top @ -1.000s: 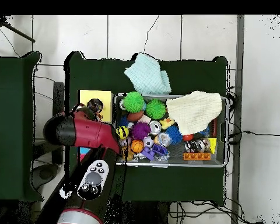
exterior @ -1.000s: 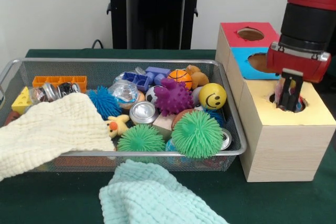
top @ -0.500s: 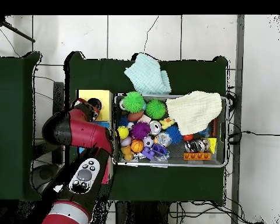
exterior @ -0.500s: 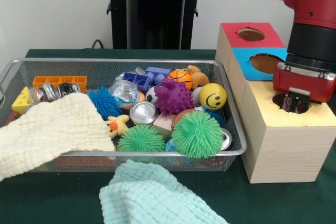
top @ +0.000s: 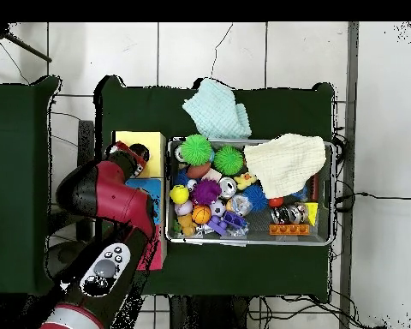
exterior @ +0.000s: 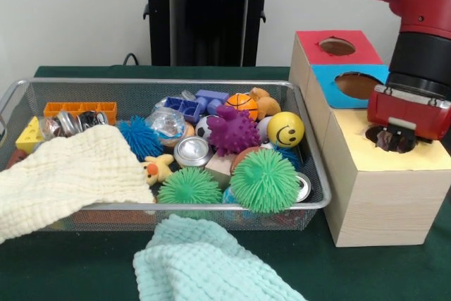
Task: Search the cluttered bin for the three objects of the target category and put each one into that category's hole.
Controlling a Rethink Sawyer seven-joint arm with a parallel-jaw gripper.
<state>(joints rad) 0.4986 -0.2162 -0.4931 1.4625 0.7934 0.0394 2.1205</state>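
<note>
The wire-mesh bin [exterior: 176, 82] holds balls, spiky toys, cans and blocks; it also shows in the overhead view [top: 252, 242]. No polka-dot bag shows in the bin or elsewhere. The yellow-topped hole [exterior: 372, 132] is in the nearest pale wooden box, right of the bin. My gripper [exterior: 396, 137] is lowered into that hole, its tips hidden inside, so what it holds is unseen. In the overhead view the gripper [top: 139, 155] sits over the yellow box [top: 149, 141].
A cream waffle cloth [exterior: 63, 174] drapes over the bin's front left corner. A mint-green waffle cloth [exterior: 204, 262] lies on the table in front of the bin. The blue-topped hole [exterior: 356, 84] and the red-topped hole [exterior: 336, 46] stand behind the yellow one.
My gripper has come down a little deeper into the yellow hole. The arm's upper part has swung away from the bin. The bin's contents have not moved.
</note>
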